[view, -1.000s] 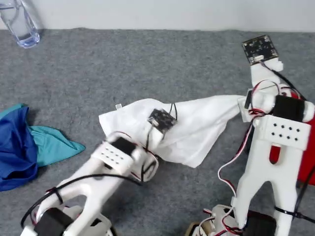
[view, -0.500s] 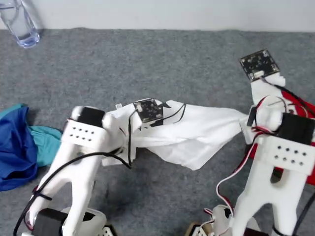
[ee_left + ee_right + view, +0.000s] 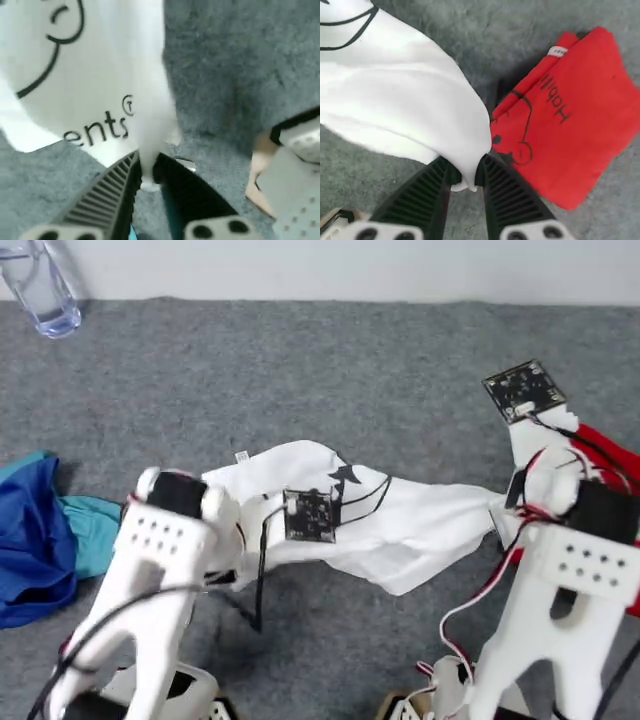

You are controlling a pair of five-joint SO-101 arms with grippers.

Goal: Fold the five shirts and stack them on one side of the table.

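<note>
A white shirt (image 3: pixel 410 520) with black print hangs stretched between my two grippers over the grey table. My left gripper (image 3: pixel 250 532) is shut on its left part; in the left wrist view the fingers (image 3: pixel 125 175) pinch a fold of the white shirt (image 3: pixel 95 75). My right gripper (image 3: pixel 498 512) is shut on its right end, where the white shirt (image 3: pixel 395 95) bunches between the fingers (image 3: pixel 432 182). A folded red shirt (image 3: pixel 560 120) lies just beside the right gripper, at the table's right edge (image 3: pixel 605 452).
A blue shirt (image 3: pixel 30 540) and a teal shirt (image 3: pixel 100 530) lie crumpled at the left edge. A clear glass (image 3: pixel 40 290) stands at the back left corner. Grey carpet (image 3: pixel 300 370) stretches bare behind the shirt. An arm base (image 3: pixel 290 165) sits close to the left gripper.
The left arm swung left with the white shirt, then came back slightly, spreading the cloth so its print shows. The right arm drew a little toward the front, still holding its end.
</note>
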